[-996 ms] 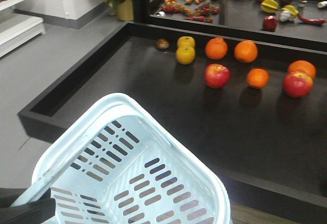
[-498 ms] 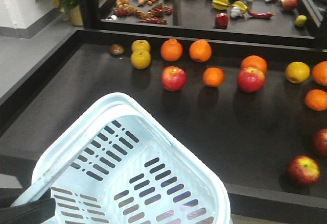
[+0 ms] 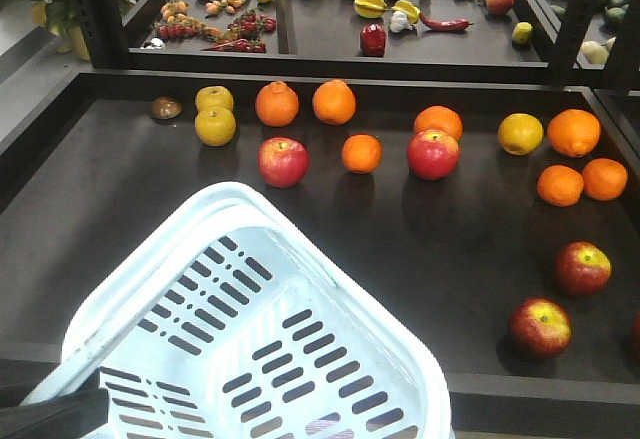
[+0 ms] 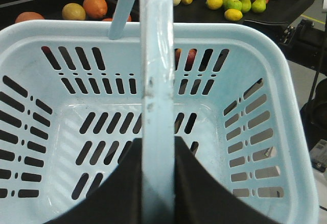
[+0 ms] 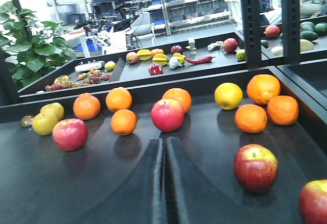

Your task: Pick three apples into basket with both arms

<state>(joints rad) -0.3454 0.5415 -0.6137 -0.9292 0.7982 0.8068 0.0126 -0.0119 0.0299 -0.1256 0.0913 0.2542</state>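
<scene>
One basket (image 3: 150,289): pale blue and slotted, at the lower left of the front view. Its far corner overlaps the front edge of the black shelf (image 3: 120,219), and its floor is bare.
Left gripper (image 4: 158,155): black fingers are clamped against both sides of the basket's handle (image 4: 156,55).
First apple (image 3: 283,161): lies on the shelf beyond the basket, just left of a small orange (image 3: 361,153).
Second apple (image 3: 433,154): lies right of that orange, in the same row.
Right gripper (image 5: 163,147): fingers are pressed together with only a thin slit between them, gripping nothing. The tips point toward the second apple.
Third apple (image 3: 540,327): sits near the shelf's front edge, well apart from the basket.
Fourth apple (image 3: 583,267): sits near the third, slightly farther back and to the right.
</scene>
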